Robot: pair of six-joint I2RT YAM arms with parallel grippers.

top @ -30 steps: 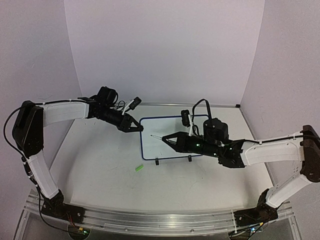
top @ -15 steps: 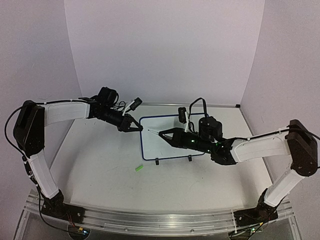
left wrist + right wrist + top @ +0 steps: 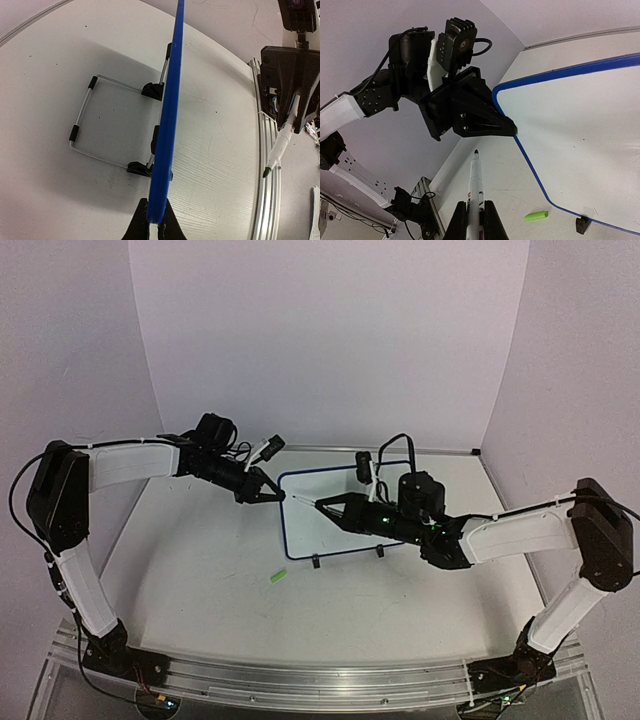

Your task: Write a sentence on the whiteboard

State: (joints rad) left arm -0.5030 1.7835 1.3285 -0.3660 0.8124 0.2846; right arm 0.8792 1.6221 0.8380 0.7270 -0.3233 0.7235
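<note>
The whiteboard [image 3: 310, 535] stands on the table with its blue frame [image 3: 167, 125] edge-on in the left wrist view, its wire stand [image 3: 85, 120] behind it. My left gripper [image 3: 279, 497] [image 3: 153, 223] is shut on the frame's left edge. My right gripper [image 3: 328, 506] [image 3: 475, 222] is shut on a white marker [image 3: 476, 185], uncapped. The marker's dark tip hangs just off the board's upper left corner, close to the left fingers [image 3: 490, 125]. The board face [image 3: 580, 120] is plain white; no sentence is in view.
A green marker cap [image 3: 277, 578] [image 3: 536, 215] lies on the table in front of the board's lower left corner. Two black clip feet [image 3: 315, 563] hold the board's bottom edge. White walls close in the table at the back and sides.
The left jaws have stayed shut on the board's left edge. The right arm has carried the marker left and a little up across the board, towards the left gripper.
</note>
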